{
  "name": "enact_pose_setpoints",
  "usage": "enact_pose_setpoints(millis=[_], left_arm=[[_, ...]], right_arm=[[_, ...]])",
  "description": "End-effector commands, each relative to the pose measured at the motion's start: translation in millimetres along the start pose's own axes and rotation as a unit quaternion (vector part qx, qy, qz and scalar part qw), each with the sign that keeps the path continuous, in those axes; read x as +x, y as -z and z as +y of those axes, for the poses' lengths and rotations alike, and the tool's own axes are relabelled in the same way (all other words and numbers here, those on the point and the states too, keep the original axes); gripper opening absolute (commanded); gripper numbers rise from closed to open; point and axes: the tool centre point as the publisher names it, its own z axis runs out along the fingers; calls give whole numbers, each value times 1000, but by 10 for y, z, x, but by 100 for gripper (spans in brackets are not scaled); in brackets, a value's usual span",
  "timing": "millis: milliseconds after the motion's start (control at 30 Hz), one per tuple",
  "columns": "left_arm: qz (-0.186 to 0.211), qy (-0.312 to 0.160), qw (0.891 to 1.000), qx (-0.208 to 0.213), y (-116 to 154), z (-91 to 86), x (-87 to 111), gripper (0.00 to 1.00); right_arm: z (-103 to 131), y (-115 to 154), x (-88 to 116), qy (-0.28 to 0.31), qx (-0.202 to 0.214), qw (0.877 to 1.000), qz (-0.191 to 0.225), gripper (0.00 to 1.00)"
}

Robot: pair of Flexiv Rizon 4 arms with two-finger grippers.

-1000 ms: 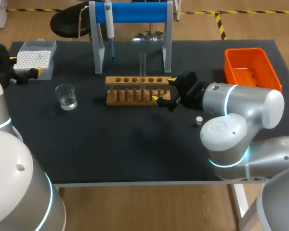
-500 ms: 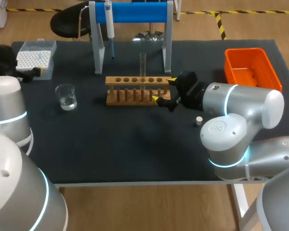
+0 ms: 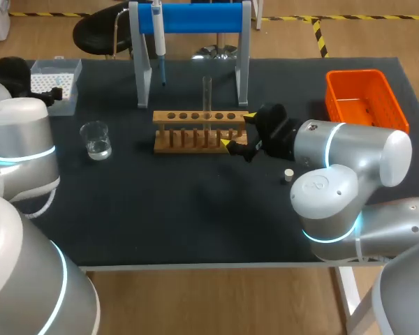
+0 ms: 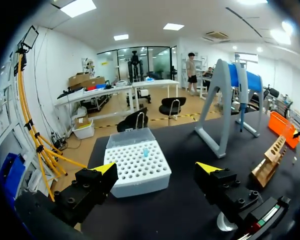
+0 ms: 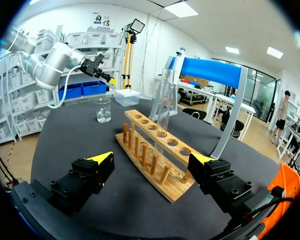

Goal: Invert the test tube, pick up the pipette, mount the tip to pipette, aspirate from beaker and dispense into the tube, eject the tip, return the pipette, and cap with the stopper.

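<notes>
Tube (image 3: 207,94): upright in a far-row hole of the rack (image 3: 199,129), mid-desk, most of its length clear above the wood. Empty by the look of it.

Right pincer (image 3: 236,130): spread wide, holding nothing, just beside the rack's right end. From the right wrist, tube (image 5: 163,107) ahead of the pincer (image 5: 152,159), well beyond the fingertips.

Left pincer (image 4: 156,170): also wide and empty, at the desk's far left, tip box (image 4: 137,165) ahead of it.

Pipette (image 3: 158,35): hung on the blue stand (image 3: 195,17), far side. Beaker (image 3: 96,139) with a little clear liquid, left of the rack. Stopper (image 3: 288,175) alone on the desk (image 3: 195,223), right of the rack, near the right arm.

Handling, as a judgement:
- Tube probably thin glass: light, stiff, smooth, easy to crack or to let slip.
- Best taken on the bare stretch above the rack, around mid-height, fingers on opposite sides, light squeeze only.
- Straight lift until clear of the hole; any tilt inside the hole likely to lever the glass against the wood.
- Rack light too; risk of dragging it along if the tube binds.
- Pipette likely stiff plastic, light; hold on the body below the hanger.
</notes>
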Motion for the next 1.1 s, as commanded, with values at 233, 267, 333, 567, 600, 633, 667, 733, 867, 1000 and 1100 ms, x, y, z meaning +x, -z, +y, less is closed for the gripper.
enact_pose_setpoints(millis=[233,267,333,567,600,633,667,733,867,1000,1100], left_arm=[[-13,-1,1000,-2,-304,8,13,100],[-13,-1,1000,-2,-304,8,13,100],[-13,-1,1000,-2,-304,8,13,100],[-13,-1,1000,-2,-304,8,13,100],[-13,-1,1000,-2,-304,8,13,100],[-13,-1,1000,-2,-304,8,13,100],[-13,-1,1000,-2,-304,8,13,100],[-13,-1,1000,-2,-304,8,13,100],[-13,-1,1000,-2,-304,8,13,100],[-13,-1,1000,-2,-304,8,13,100],[-14,-3,1000,-5,-334,9,9,100]], right_arm=[[3,4,0,0,1,1000,0,100],[3,4,0,0,1,1000,0,100],[3,4,0,0,1,1000,0,100],[3,4,0,0,1,1000,0,100],[3,4,0,0,1,1000,0,100],[3,4,0,0,1,1000,0,100],[3,4,0,0,1,1000,0,100],[3,4,0,0,1,1000,0,100],[3,4,0,0,1,1000,0,100],[3,4,0,0,1,1000,0,100],[3,4,0,0,1,1000,0,100]])
